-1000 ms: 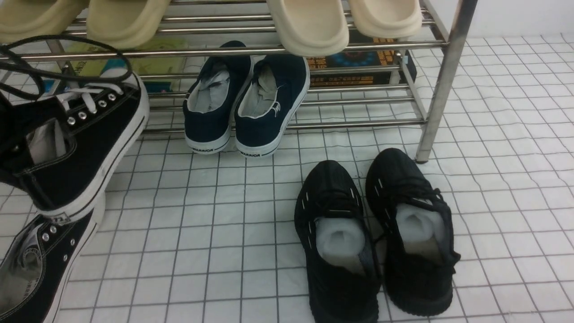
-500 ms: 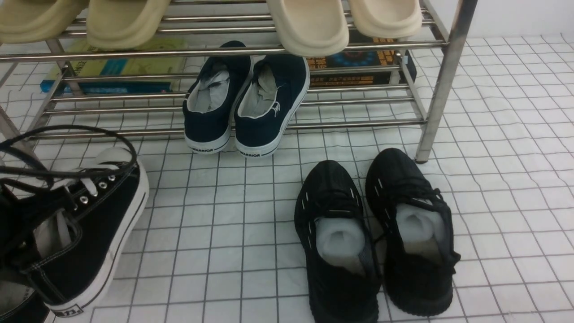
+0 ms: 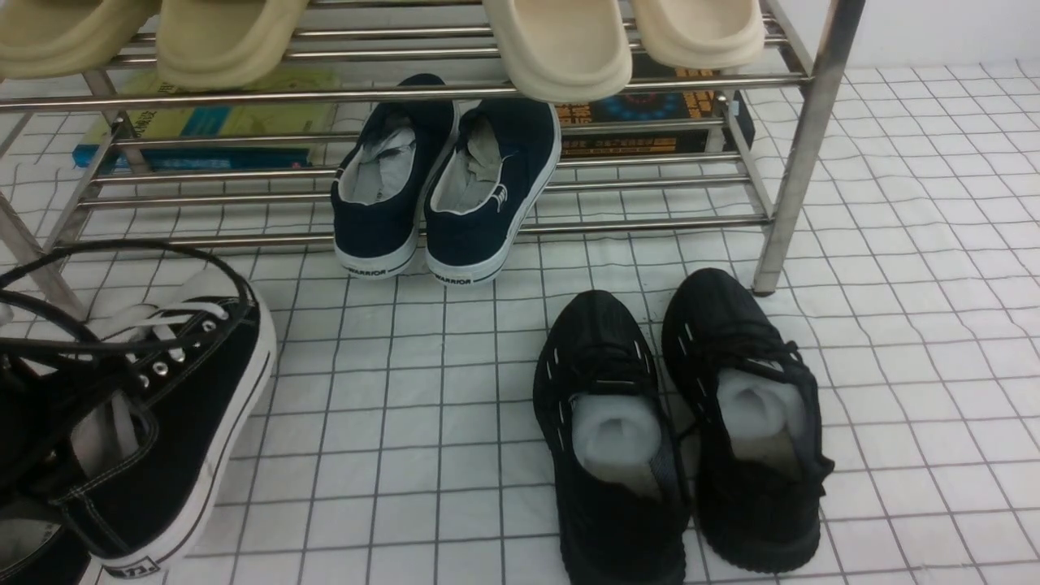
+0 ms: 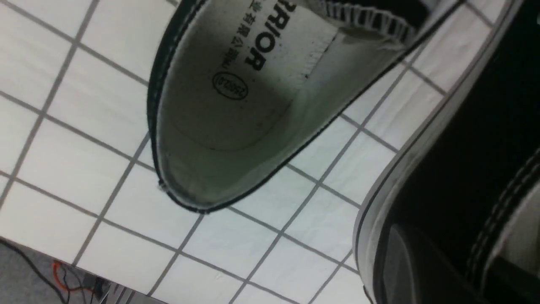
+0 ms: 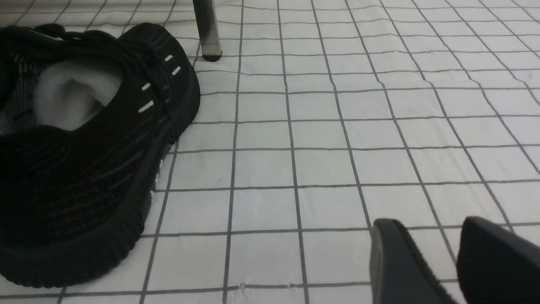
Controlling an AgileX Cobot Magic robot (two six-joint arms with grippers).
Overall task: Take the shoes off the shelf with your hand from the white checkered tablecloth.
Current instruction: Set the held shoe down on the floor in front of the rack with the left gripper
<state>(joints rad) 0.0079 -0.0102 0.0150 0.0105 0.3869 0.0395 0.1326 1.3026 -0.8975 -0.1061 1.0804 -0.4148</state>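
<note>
Gripping tilted sneaker [image 3: 183, 406], left hand [image 3: 15, 422] apparently at collar

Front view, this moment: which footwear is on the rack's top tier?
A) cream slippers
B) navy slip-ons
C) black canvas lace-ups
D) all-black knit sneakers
A: the cream slippers lie across the top bars of the shelf, overhanging its front bar.

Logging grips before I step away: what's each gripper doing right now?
Left gripper: jaws closed, apparently on the black canvas sneaker; mostly hidden.
Right gripper: jaws open, holding nothing.
</note>
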